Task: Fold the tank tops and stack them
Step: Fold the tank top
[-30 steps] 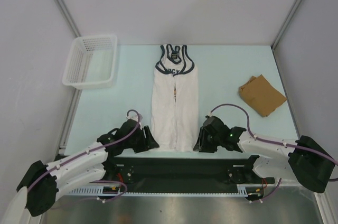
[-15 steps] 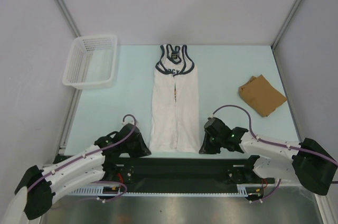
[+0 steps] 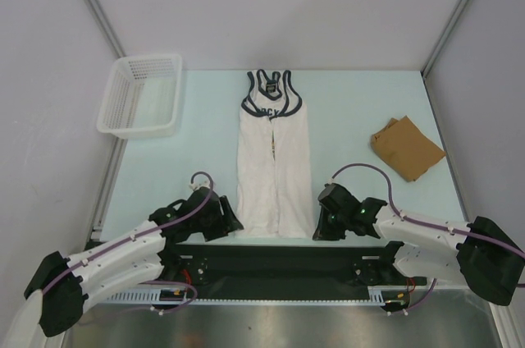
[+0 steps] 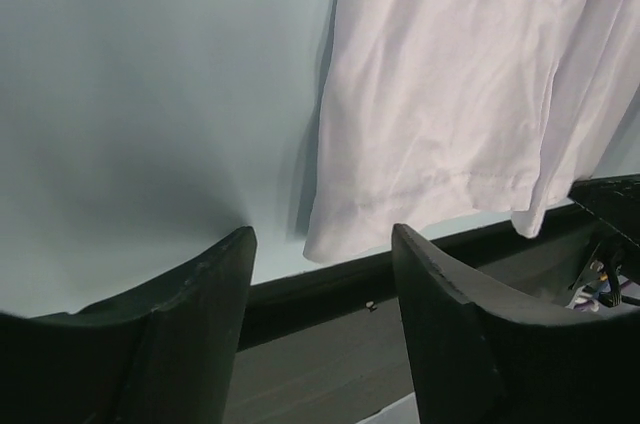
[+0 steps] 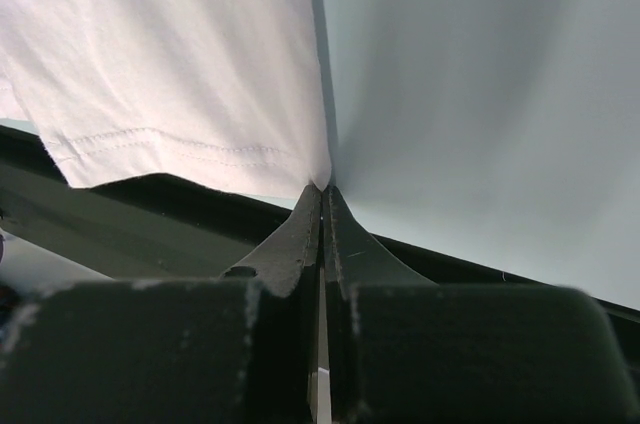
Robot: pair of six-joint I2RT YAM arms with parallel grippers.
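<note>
The white tank top [image 3: 272, 176] with navy trim lies lengthwise in the middle of the table, its long sides folded in and its hem towards me. In the left wrist view the white tank top [image 4: 470, 94] ends in a hem corner just beyond my left gripper [image 4: 322, 234], which is open and empty. From above, the left gripper [image 3: 232, 221] sits at the hem's left corner. My right gripper [image 3: 318, 229] is at the hem's right corner. Up close the right gripper [image 5: 323, 187] is shut, pinching the corner of the white tank top [image 5: 170, 54]. The tan tank top [image 3: 408, 148] lies folded at the right.
A white lattice basket [image 3: 141, 93] stands at the back left corner. The black front edge of the table [image 3: 271, 254] runs just under the hem and both grippers. Grey walls close in the left, back and right sides.
The right gripper closed on the hem's right corner and shifted slightly right. The left gripper drew back towards the table edge, then returned open to the left corner.
</note>
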